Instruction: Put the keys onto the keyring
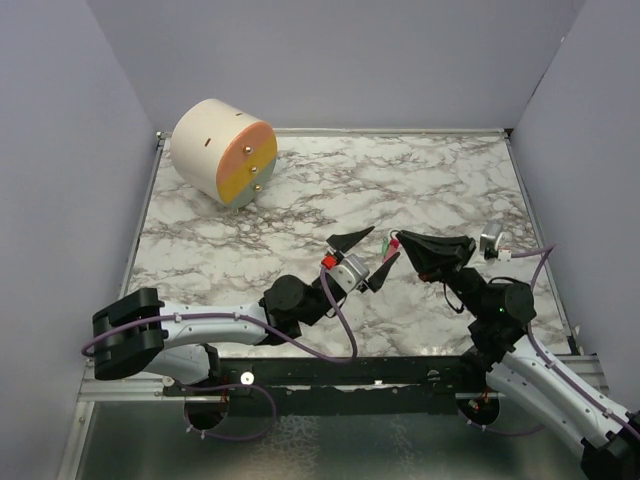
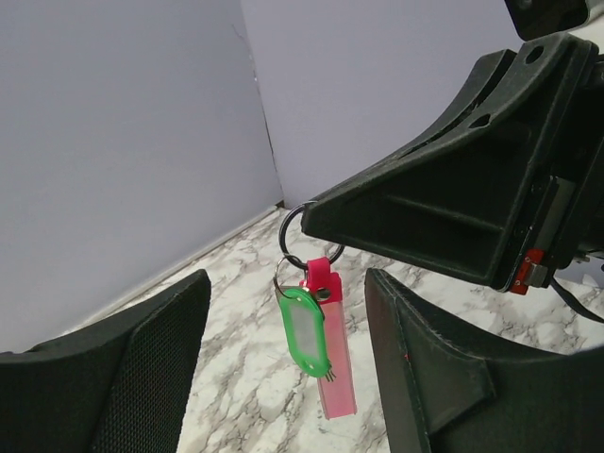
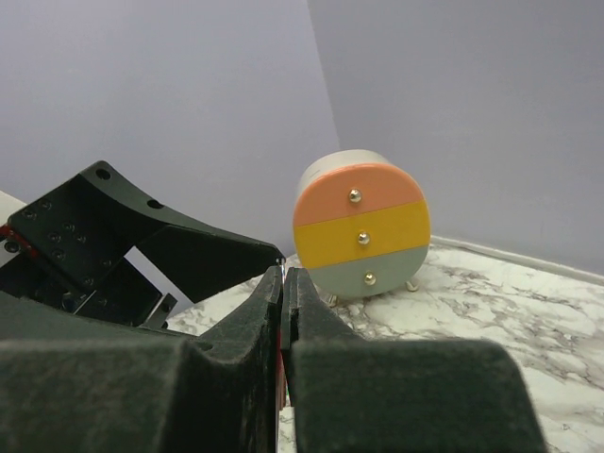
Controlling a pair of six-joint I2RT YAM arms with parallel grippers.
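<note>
My right gripper point(image 1: 398, 239) is shut on the keyring and holds it in the air above the marble table point(image 1: 440, 180). In the left wrist view the thin metal ring point(image 2: 289, 223) pokes out of the right gripper's fingers point(image 2: 444, 208), and its pink strip point(image 2: 338, 363) hangs straight down. The green key point(image 2: 305, 330) tag hangs in front of the strip from a small ring at the strip's top. My left gripper point(image 2: 286, 316) is open, one finger on each side of the hanging pieces, not touching them. In the right wrist view the shut jaws point(image 3: 285, 276) hide nearly all of the keyring.
A white drum point(image 1: 225, 150) with an orange, yellow and grey face and brass knobs lies at the table's far left; it also shows in the right wrist view point(image 3: 361, 226). Grey walls close in three sides of the table.
</note>
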